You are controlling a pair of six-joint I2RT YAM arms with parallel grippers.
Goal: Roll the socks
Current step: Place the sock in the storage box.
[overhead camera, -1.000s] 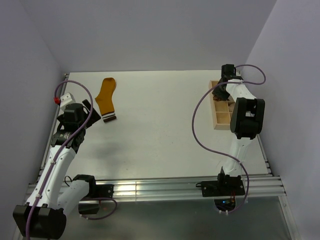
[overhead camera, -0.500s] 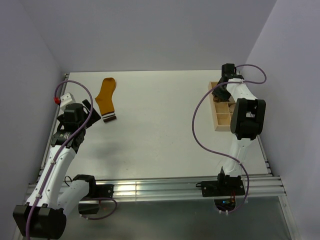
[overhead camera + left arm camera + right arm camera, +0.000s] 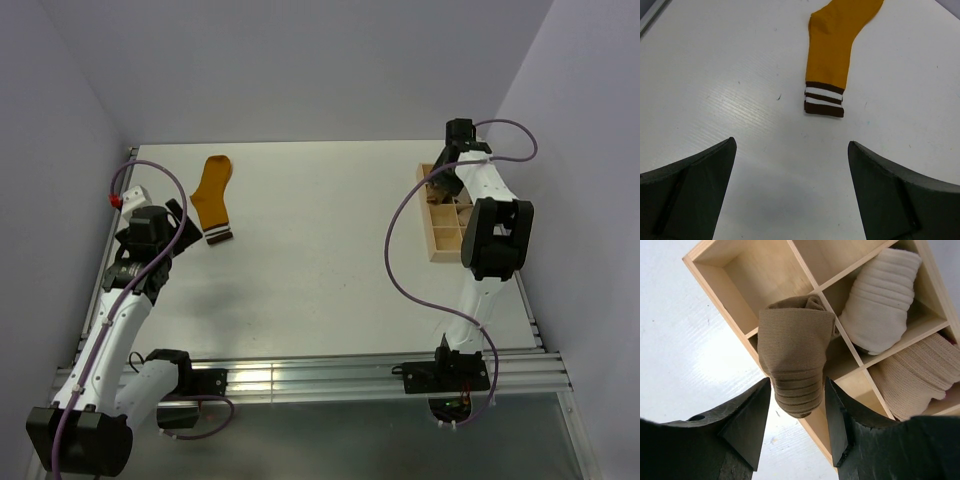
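Right gripper [image 3: 797,386], jaws partly open above rolled tan-brown fabric sock [image 3: 795,345], over light wooden divided box [image 3: 719,297]. Left gripper [image 3: 791,142], jaws spread wide, above white bench [image 3: 715,75]; mustard-orange sock with striped cuff [image 3: 832,45] lies flat ahead.

A pale wooden divided box [image 3: 755,280] sits on the white tabletop [image 3: 320,260]. Neighbouring compartments hold a cream-white ribbed rolled bundle [image 3: 880,302] and a beige ribbed bundle [image 3: 912,375].

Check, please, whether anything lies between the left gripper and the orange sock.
Nothing visible does. The left gripper hangs open above the table, and the orange sock lies flat just ahead of it, striped cuff toward the gripper, with only white tabletop between them.
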